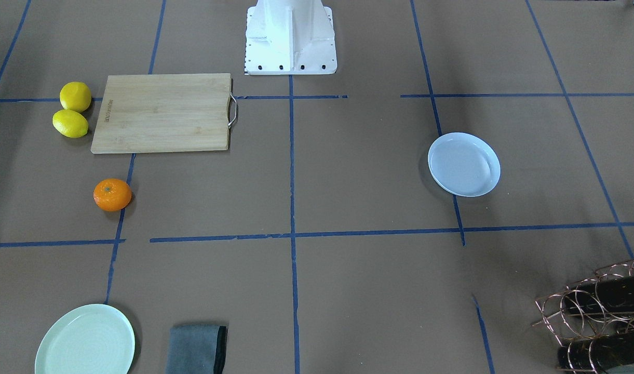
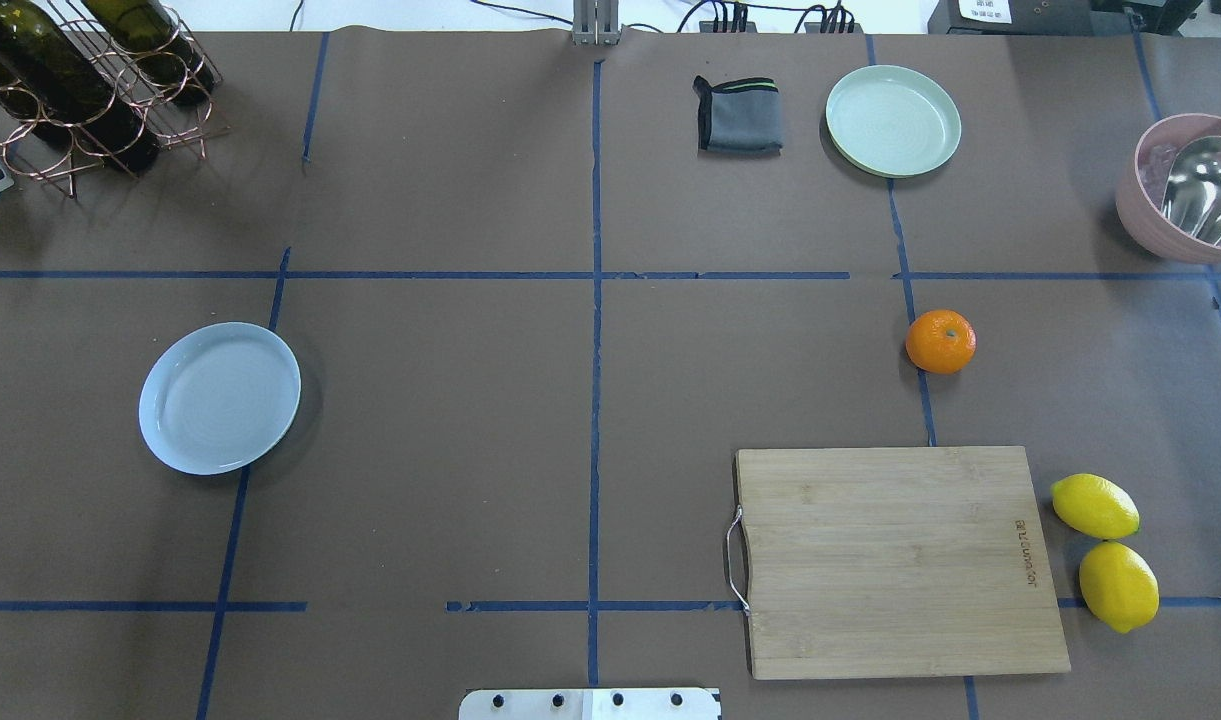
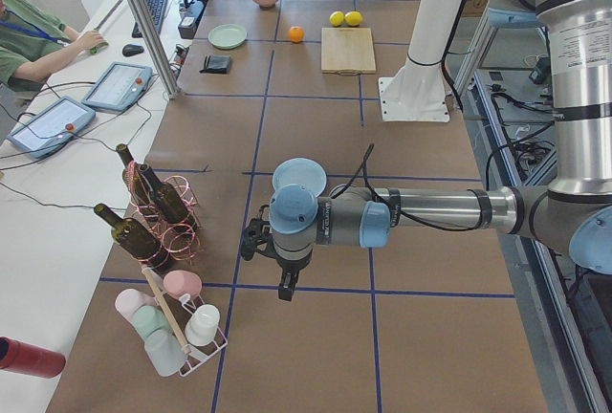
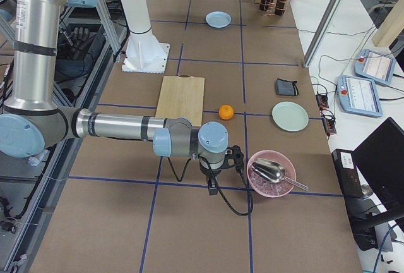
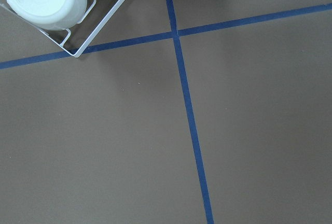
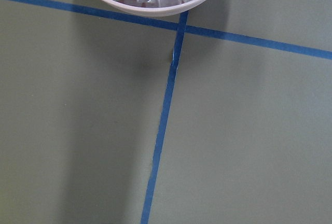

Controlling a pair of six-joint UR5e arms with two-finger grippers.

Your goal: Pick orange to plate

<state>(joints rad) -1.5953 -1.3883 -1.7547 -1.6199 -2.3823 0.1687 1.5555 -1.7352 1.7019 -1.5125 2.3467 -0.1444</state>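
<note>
The orange (image 2: 940, 341) (image 1: 112, 195) lies alone on the brown paper, on the robot's right half, just beyond the cutting board. The pale bluish-white plate (image 2: 219, 397) (image 1: 463, 164) sits empty on the left half, far from the fruit. Neither arm shows in the overhead or front views. My left gripper (image 3: 285, 289) hangs near the table's left end, past the plate. At the table's right end my right gripper (image 4: 212, 188) hovers beside a pink bowl. Both show only in the side views, and they are fully open. Neither wrist view shows fingers.
A bamboo cutting board (image 2: 900, 560) lies with two lemons (image 2: 1105, 545) beside it. A mint-green plate (image 2: 893, 120) and grey cloth (image 2: 738, 115) sit far right. The pink bowl (image 2: 1170, 215) holds ice and a metal scoop. A bottle rack (image 2: 80, 90) stands far left, a cup rack (image 3: 177, 322) beyond it.
</note>
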